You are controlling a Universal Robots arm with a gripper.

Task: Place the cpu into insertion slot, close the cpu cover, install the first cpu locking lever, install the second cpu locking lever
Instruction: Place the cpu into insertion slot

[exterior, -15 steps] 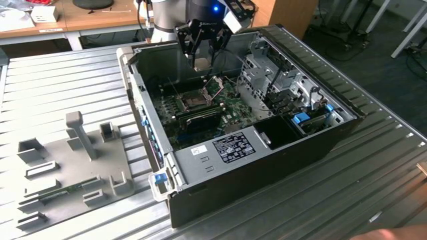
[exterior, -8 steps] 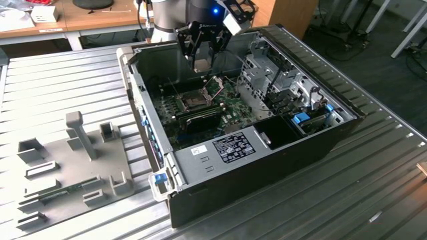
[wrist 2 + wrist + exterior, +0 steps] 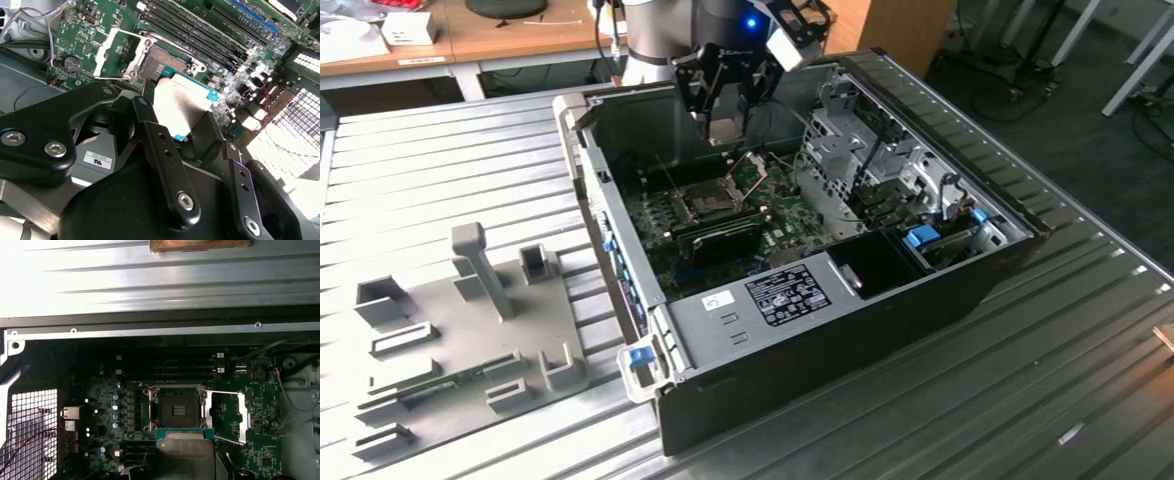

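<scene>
one cpu in the pincer, over an open socket

there is one cpu [image 3: 184,102], a flat square chip with a silvery top and a green edge. it sits pinched between the two black fingers [image 3: 150,132] of the single pincer [image 3: 724,122], which is closed on the chip's opposite edges. in the first wrist view the cpu [image 3: 185,459] hangs above the board, just beside the one insertion slot [image 3: 176,407] and apart from it. the slot's dark centre is bare inside its metal rim.

the one cpu cover [image 3: 117,52], a thin silvery frame with a square window, is swung open and lies to the side of the slot. two thin metal locking levers [image 3: 223,391] are released, and one stands up at the slot's opposite side.

beyond the slot run about four long black memory slots [image 3: 165,368] on the one green circuit board [image 3: 767,228]. the board lies in a single dark computer case [image 3: 854,330], which rests on its side with the panel off. in the exterior view the arm reaches down into the far end of that case.

the case rests on a ribbed metal tabletop [image 3: 454,170]. on the exterior view's left lies a grey fixture plate [image 3: 467,330] with several uprights, well apart from the case. behind stands a wooden desk [image 3: 520,35], and on the exterior view's right the floor [image 3: 1067,120] is dark.
</scene>
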